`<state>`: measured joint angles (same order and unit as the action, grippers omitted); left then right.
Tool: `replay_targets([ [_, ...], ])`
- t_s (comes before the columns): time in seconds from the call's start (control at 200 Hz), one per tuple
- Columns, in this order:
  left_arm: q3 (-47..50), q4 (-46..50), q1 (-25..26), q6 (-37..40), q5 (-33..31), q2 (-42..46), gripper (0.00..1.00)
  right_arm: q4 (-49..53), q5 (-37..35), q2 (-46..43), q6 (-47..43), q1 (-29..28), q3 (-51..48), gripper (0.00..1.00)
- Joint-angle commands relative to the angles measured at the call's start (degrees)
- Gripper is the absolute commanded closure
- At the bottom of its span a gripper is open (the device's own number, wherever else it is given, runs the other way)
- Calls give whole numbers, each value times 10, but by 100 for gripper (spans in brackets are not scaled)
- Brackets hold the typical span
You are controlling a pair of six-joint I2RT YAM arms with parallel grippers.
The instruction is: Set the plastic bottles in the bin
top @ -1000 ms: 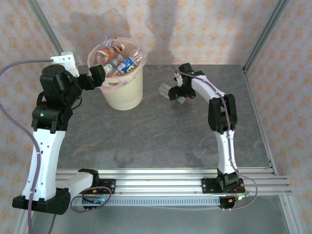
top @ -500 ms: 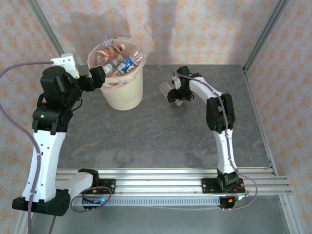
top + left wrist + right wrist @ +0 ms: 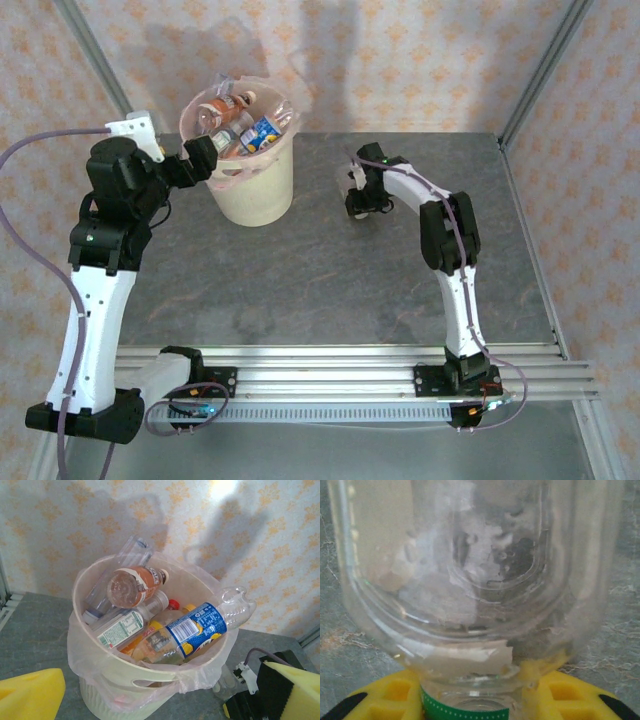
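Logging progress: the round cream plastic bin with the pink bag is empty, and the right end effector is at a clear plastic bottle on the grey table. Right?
Not empty: the left wrist view shows the round cream plastic bin holding several plastic bottles. The rest stands: the right end effector is at a clear plastic bottle on the grey table.

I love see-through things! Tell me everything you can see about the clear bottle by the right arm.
The clear bottle is see-through plastic, thin-looking and smudgy, with no label showing. A green band rings its neck. It is on the grey table, right of the bin and apart from it. The right gripper has its yellow jaws against both sides of the neck.
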<state>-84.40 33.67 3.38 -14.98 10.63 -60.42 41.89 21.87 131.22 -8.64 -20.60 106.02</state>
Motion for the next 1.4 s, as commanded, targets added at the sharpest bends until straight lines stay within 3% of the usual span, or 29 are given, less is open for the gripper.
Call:
replay_targets([
  [0.0, 2, -19, 1, -15, -8, 7, 0, -12, -15, -36, 10, -17, -24, 70],
  [0.18, 1, -12, 2, -27, -10, 6, 0, -57, -38, -115, 26, -32, -87, 73],
  [0.35, 12, -24, 1, -46, 16, 7, 0, -136, -36, -232, 79, -41, -177, 82],
  [0.52, 62, -108, 11, -124, 64, 17, 0, -223, -16, -363, 123, -55, -274, 85],
  [0.746, 63, -140, 116, -147, 83, -23, 0, -311, -10, -506, 149, -89, -359, 86],
  [1.056, 29, -198, 243, -150, 124, -107, 0, -401, -12, -591, 180, -147, -426, 86],
  [1.231, -9, -192, 288, -124, 132, -152, 0, -407, -14, -600, 184, -170, -423, 86],
  [1.396, -24, -186, 294, -129, 123, -175, 0, -418, -5, -609, 188, -184, -423, 86],
])
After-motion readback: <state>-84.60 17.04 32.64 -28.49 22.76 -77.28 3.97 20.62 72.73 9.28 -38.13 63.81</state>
